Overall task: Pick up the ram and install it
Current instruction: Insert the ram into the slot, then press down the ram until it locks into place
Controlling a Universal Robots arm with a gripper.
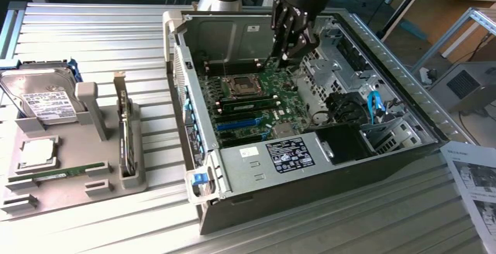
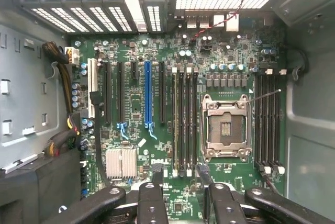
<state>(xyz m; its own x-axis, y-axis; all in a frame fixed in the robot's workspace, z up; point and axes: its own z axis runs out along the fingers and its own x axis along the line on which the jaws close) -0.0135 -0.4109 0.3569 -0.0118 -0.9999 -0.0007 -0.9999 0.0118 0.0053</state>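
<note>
My fingers (image 1: 287, 47) hang half open and empty, the motherboard (image 1: 263, 85) just below them; the ram (image 1: 58, 174) lies well away on the tray (image 1: 62, 195).

- a slatted metal table (image 1: 101, 39) under everything;
- an open computer case (image 1: 256, 207) lying on it, its inside facing up;
- a green motherboard (image 2: 136, 77) on the floor of the case; a square metal processor socket (image 2: 225, 128) with rows of long black slots on either side of it;
- one long blue slot (image 2: 147, 90) among black ones; a small ribbed silver heat sink (image 2: 121, 162) near its end;
- a labelled metal box (image 1: 288, 152) at the case's near end; a blue cable (image 1: 374, 104) towards the exterior view's right;
- a grey tray (image 1: 69, 190) at the exterior view's left; a hard drive (image 1: 43, 94) at its far end; a card (image 1: 124, 132) standing on edge in it;
- a printed sheet (image 1: 473, 178) at the exterior view's right edge.
</note>
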